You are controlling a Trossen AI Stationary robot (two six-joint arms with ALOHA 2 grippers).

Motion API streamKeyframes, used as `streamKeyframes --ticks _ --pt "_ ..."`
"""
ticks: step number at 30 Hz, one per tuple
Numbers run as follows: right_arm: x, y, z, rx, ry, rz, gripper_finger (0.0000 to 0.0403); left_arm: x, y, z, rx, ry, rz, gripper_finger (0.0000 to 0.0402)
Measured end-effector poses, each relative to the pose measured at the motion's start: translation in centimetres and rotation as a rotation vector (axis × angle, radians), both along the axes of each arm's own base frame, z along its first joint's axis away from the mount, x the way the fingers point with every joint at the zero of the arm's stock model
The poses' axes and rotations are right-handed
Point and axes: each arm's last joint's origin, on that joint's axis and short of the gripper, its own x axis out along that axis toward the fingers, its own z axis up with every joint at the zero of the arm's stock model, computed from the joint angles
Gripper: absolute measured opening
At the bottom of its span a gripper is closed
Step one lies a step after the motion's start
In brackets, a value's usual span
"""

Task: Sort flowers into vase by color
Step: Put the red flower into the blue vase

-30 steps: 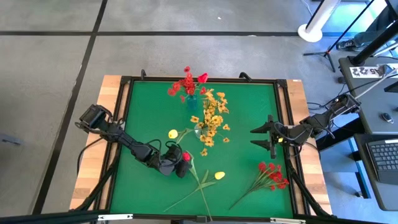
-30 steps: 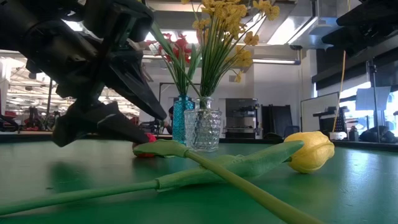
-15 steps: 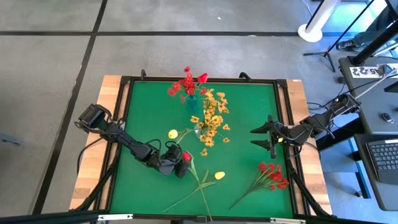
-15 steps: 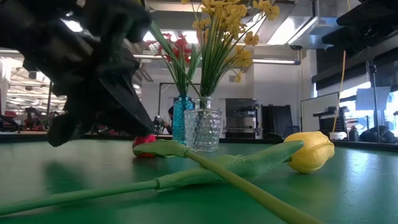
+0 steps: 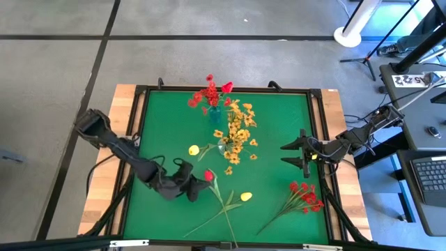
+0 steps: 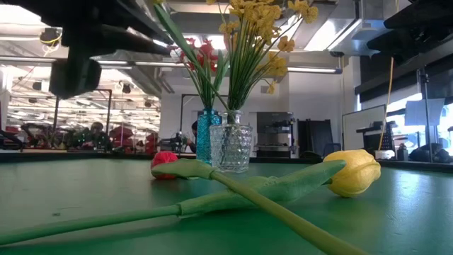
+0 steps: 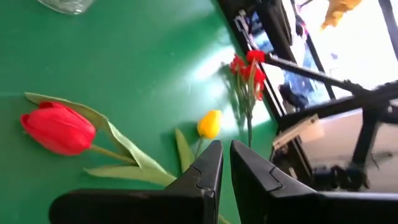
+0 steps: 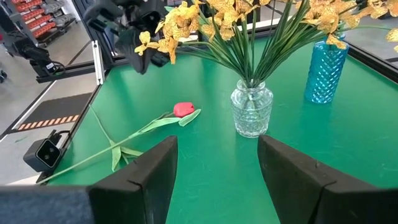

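Note:
A red tulip (image 5: 208,176) lies flat on the green mat, its stem crossing that of a yellow tulip (image 5: 245,196). My left gripper (image 7: 225,149) hangs shut and empty above the mat, just left of the red bud (image 7: 59,127). In the far middle of the mat, a blue vase (image 5: 212,111) holds red flowers and a clear glass vase (image 5: 224,145) holds yellow ones. A yellow bud (image 5: 194,149) lies left of the glass vase. A red sprig (image 5: 304,197) lies near the right front corner. My right gripper (image 5: 304,153) waits open at the right edge.
A raised black frame (image 5: 139,139) borders the mat on all sides. Bare green mat (image 5: 279,118) lies between the vases and my right gripper. In the low view the crossed stems (image 6: 233,191) lie in front of both vases.
My left gripper stood open around the red tulip's bud, then shut without taking hold. It has risen clear of the mat and drawn back a little toward the table's left edge. The red tulip lies where it was.

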Motion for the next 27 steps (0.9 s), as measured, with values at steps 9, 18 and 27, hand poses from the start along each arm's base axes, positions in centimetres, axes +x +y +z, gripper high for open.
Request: streamKeyframes --ticks 9,18,27 --pt "0.0 0.0 0.0 0.0 0.0 0.0 0.022 2.5 -1.7 -1.0 -0.037 0.027 -0.011 0.003" --pt "0.0 0.0 0.0 0.0 0.0 0.0 0.022 3.7 -2.0 0.1 -0.003 0.074 -0.098 0.0033" --pt "0.0 0.0 0.0 0.0 -0.001 0.0 0.022 3.6 -1.5 -0.4 -0.075 0.128 -0.062 0.0132"
